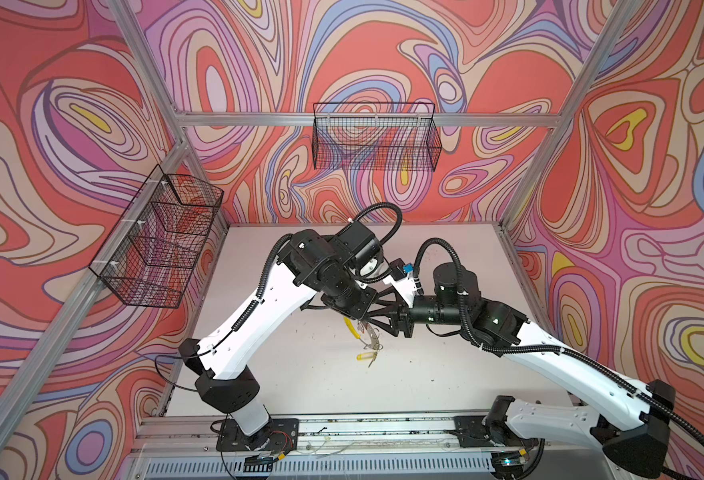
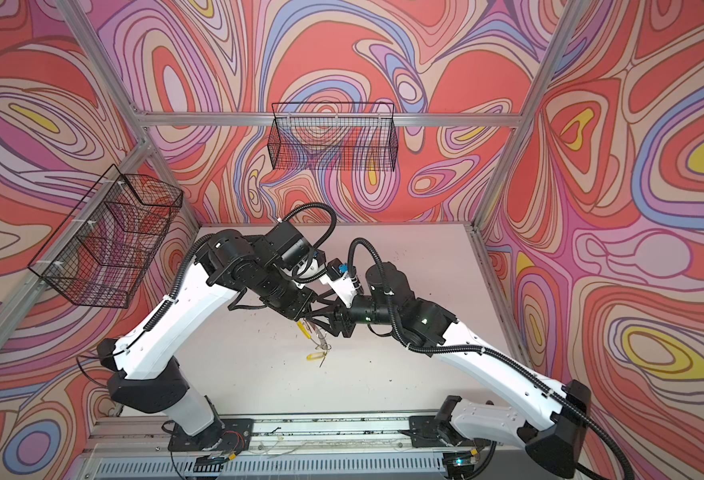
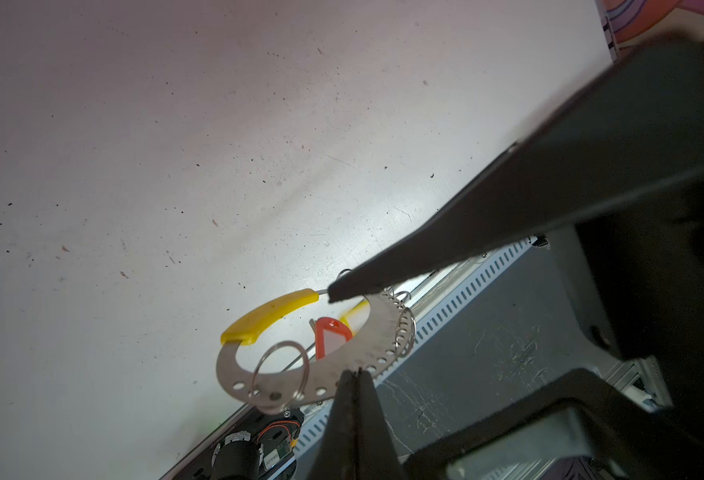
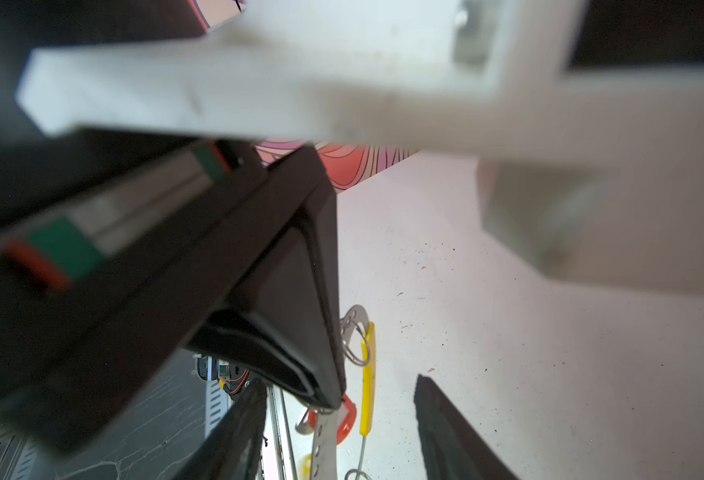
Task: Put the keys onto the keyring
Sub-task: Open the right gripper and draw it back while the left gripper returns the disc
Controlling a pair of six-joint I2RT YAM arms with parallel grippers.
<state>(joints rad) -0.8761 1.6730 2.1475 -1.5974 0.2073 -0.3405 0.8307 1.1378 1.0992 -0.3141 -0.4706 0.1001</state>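
Observation:
My left gripper [image 3: 354, 372] is shut on the rim of the keyring [image 3: 258, 384], a flat grey ring with holes, a yellow arc [image 3: 271, 313] and wire split rings, and holds it above the table. In both top views the keyring [image 1: 370, 337] [image 2: 322, 340] hangs below the two wrists. A key's red tag [image 3: 330, 337] shows through the ring; I cannot tell whether it is attached. A yellow-tagged key [image 1: 364, 356] [image 2: 314, 356] sits just below the ring. My right gripper [image 4: 342, 432] is open, its fingers on either side of the ring's edge [image 4: 326, 436].
The white table [image 1: 300, 374] is speckled with small dark crumbs. Wire baskets hang on the left wall [image 1: 156, 237] and the back wall [image 1: 377, 137]. An aluminium rail [image 1: 383, 428] with both arm bases runs along the front edge. The two wrists are crowded together mid-table.

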